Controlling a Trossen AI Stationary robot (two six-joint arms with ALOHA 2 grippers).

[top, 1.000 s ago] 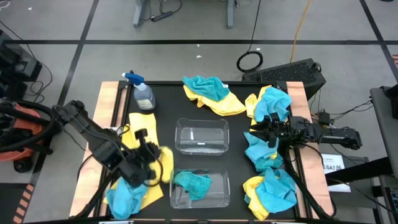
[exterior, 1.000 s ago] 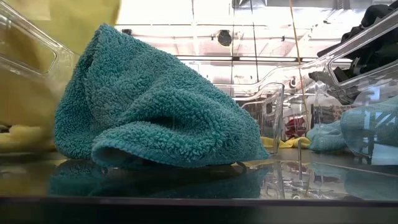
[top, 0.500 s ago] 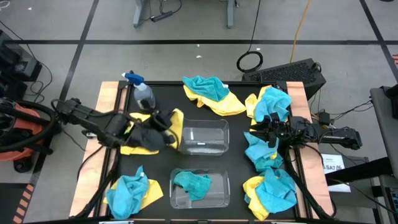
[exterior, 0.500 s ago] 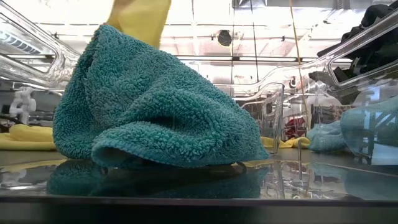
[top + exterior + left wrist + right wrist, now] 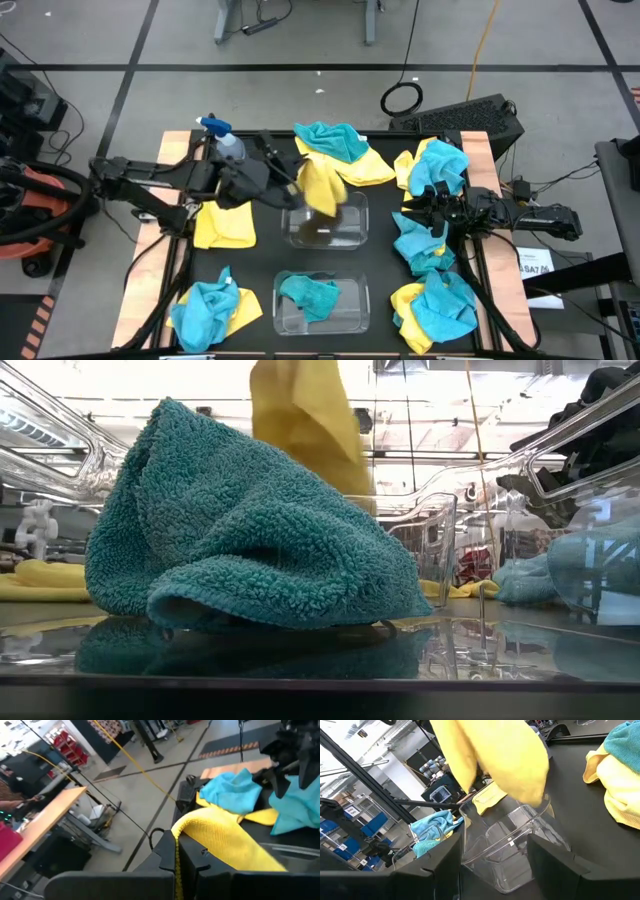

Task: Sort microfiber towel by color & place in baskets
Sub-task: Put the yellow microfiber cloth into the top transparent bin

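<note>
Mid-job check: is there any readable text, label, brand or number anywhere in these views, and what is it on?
No text can be read in any view.
White label beside the table's right edge: dark print, too small to read.
Sticker inside the upper basket: too small to read.
Spray bottle, towels and grippers: no lettering visible.

table point(image 5: 262, 262): black top | two baskets point(image 5: 322, 303) | spray bottle point(image 5: 229, 150) | yellow and teal towels point(image 5: 438, 310)
</note>
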